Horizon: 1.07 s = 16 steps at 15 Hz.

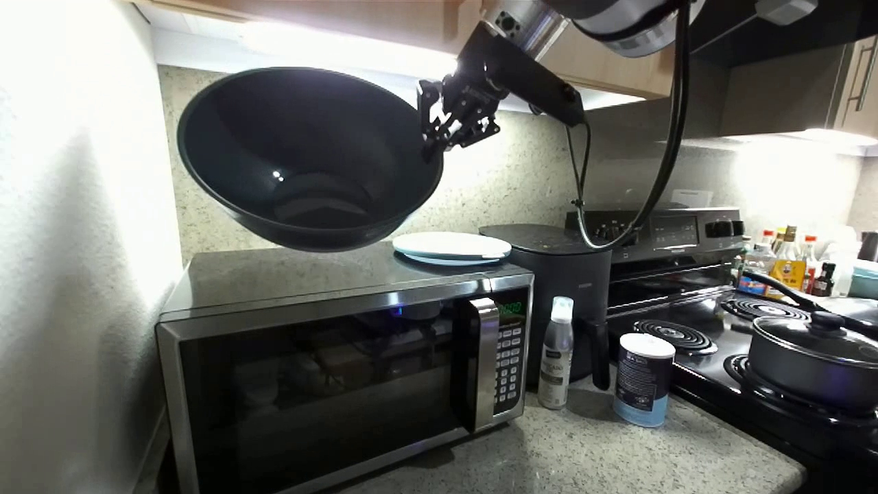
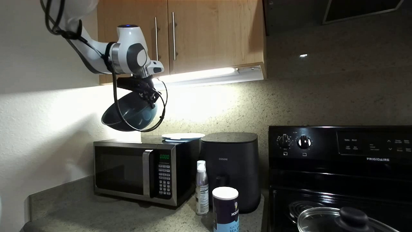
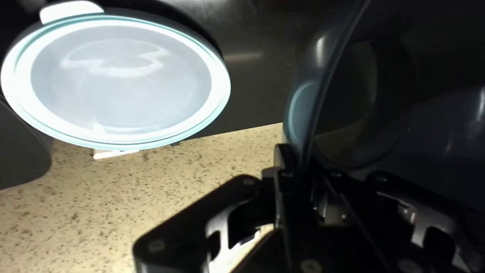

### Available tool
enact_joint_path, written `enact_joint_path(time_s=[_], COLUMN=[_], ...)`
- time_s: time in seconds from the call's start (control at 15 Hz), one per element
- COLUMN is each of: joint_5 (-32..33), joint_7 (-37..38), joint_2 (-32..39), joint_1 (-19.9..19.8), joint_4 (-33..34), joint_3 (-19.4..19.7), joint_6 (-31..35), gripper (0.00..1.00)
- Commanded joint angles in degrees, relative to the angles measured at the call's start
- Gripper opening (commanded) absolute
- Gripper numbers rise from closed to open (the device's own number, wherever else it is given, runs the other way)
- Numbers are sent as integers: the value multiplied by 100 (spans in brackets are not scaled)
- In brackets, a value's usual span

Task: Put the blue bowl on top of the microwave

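The blue bowl [image 1: 309, 158] hangs in the air above the microwave [image 1: 315, 384], apart from its top. It is tilted, with its opening facing the front in an exterior view. It also shows tilted in an exterior view [image 2: 136, 111], partly behind the arm's cable. My gripper [image 1: 433, 145] is shut on the bowl's rim, at the right side of the bowl. In the wrist view the fingers [image 3: 297, 170] pinch the rim, and the bowl's dark inside [image 3: 439, 125] fills the right side. The microwave stands on the counter with its door shut, also in an exterior view [image 2: 124, 170].
A pale-blue plate [image 1: 453, 245] lies on the microwave's right rear top. A black air fryer [image 2: 230, 167], a spray bottle [image 1: 557, 357] and a salt can [image 1: 643, 381] stand to the right. A cabinet [image 2: 215, 35] hangs above. A wall [image 1: 75, 274] bounds the left. A lidded pot [image 1: 816, 357] sits on the stove.
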<state>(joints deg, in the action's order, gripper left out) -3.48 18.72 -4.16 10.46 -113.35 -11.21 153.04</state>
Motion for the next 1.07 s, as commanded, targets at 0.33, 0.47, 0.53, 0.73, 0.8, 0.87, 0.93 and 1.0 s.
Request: enact_joint_path(time_s=[0.33, 0.47, 0.53, 0.73, 0.8, 0.87, 0.93, 1.0], joint_5=[-1297, -1998, -2352, -2454, -2073, -2080, -2083, -2085], joint_7=[-125, -701, -972, -993, -738, -750, -750, -750], joint_2=[585, 604, 617, 598, 619, 619, 620, 620], joint_1=[189, 264, 291, 202, 175, 174, 173, 173], joint_4=[673, 834, 924, 971, 758, 787, 792, 793], joint_3=[-207, -310, -344, -213, -149, -142, -140, -140], joint_6=[-801, -1241, -1489, -1993, -1737, -1845, -1864, -1864], gripper=[7, 7, 7, 7, 7, 7, 7, 7])
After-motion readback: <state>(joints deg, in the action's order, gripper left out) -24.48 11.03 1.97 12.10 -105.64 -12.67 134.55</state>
